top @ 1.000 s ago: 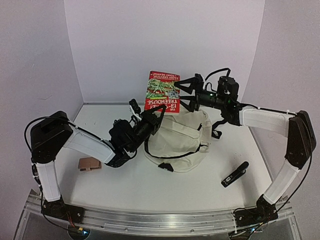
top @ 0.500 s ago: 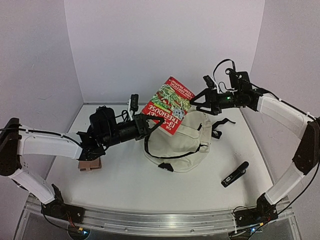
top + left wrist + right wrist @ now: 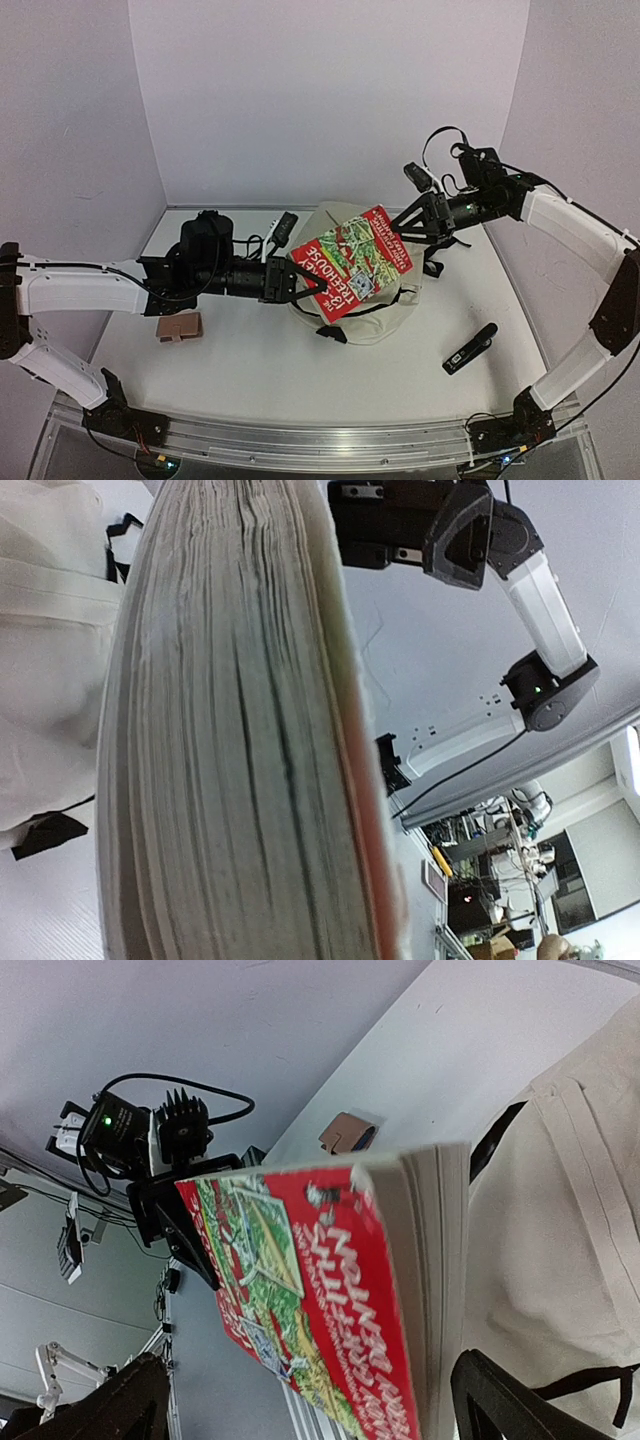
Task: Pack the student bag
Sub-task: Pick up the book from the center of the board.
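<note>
Holding the red paperback book [image 3: 352, 262] tilted over now, that is the change. Nearest me, a black pen-like object [image 3: 471, 349] lies on the table [image 3: 300, 380] at four o'clock and a brown block [image 3: 180, 327] at eight o'clock. At centre my left gripper [image 3: 300, 283] is clamped on the book's lower corner, keeping it tilted in the air. A second ago my left gripper held this book upright; my right one has not yet taken it, and its jaws stand wide apart just past the book's far edge at one o'clock. The student bag [image 3: 398, 298], cream with black straps, sits under and behind the book. The handover does not look done, I judge, and the book is not yet packed — whether the bag's mouth is open I cannot tell.
</note>
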Robot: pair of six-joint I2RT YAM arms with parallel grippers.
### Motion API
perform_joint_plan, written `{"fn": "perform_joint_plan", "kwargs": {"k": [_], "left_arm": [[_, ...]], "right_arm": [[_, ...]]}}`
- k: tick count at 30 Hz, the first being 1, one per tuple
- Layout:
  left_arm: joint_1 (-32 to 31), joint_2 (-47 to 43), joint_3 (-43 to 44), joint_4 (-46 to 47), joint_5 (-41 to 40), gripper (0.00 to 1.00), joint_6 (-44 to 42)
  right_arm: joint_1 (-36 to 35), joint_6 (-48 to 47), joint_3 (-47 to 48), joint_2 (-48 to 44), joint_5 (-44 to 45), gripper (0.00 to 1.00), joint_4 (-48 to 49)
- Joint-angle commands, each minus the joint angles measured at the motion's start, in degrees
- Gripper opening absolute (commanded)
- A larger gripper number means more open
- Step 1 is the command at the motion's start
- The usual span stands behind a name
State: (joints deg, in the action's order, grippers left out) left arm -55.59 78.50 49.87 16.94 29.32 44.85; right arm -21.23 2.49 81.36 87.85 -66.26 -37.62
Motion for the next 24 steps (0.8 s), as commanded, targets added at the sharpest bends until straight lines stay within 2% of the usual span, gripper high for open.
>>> {"fn": "perform_joint_plan", "kwargs": {"k": [1, 6, 11, 14, 20, 22, 24], "left_arm": [[-0.04, -0.56, 3.19, 6.34, 6.66, 0.0, -0.8], [-0.03, -1.92, 3.13, 6.74, 7.73, 0.0, -0.97], [-0.04, -1.76, 3.35, 8.02, 8.28, 0.0, -0.25], [-0.03, -1.24, 3.61, 9.0, 8.59, 0.0, 0.42], [-0.05, -0.49, 3.38, 10.42, 7.07, 0.01, 2.05], [-0.01, -0.61, 2.96, 10.87, 5.29, 0.04, 2.68], [0.05, -1.06, 1.98, 11.49, 2.69, 0.14, 3.53]], "right_arm": [[-0.41, -3.29, 1.06, -1.02, -0.33, 0.98, -1.1], [-0.5, -7.3, 0.13, -2.26, 7.94, 0.98, -3.04], [-1.48, -9.09, -0.57, -2.82, 2.54, 0.97, -5.12], [-3.19, -9.07, -0.95, -4.25, 1.25, 0.88, -5.19], [-5.07, -7.23, -0.37, -4.97, -1.54, 0.55, -5.18], [-5.15, -6.58, -0.03, -5.06, -1.62, 0.37, -5.04], [-5.17, -5.76, 0.63, -5.01, -1.11, 0.16, -4.99]]}}
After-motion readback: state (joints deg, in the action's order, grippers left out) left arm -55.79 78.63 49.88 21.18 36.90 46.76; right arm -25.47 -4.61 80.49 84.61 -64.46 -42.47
